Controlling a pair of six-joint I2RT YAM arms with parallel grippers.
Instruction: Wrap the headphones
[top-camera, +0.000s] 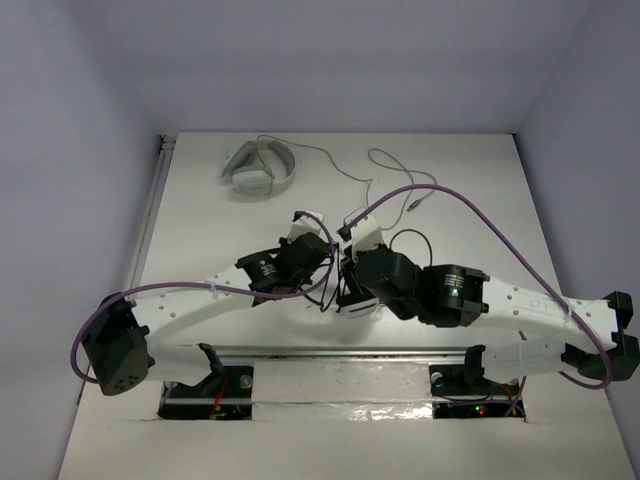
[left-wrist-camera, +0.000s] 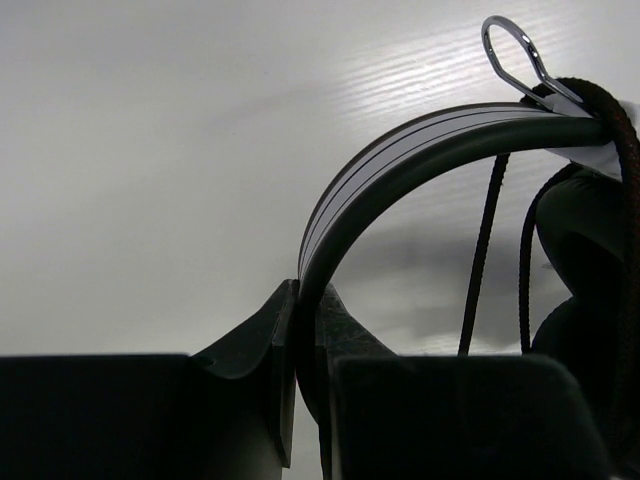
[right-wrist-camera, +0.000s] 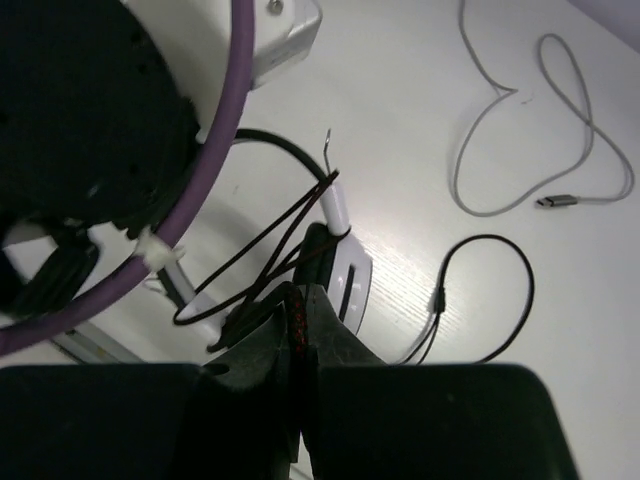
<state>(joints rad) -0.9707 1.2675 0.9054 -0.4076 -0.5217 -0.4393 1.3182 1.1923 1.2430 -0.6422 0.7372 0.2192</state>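
Both arms reach inward, wrists meeting at middle of table (top-camera: 190, 250). Left gripper (left-wrist-camera: 305, 300) comes from left, jaws pinched tight on thin black headband (left-wrist-camera: 400, 150). Right gripper (right-wrist-camera: 298, 300) comes from right, jaws closed on black cable (left-wrist-camera: 484, 240). Headphones (right-wrist-camera: 345, 270) sit between both grippers, mostly hidden from top camera; cable strands loop beside the earcup. White headphones (top-camera: 258, 168) lie apart at far left.
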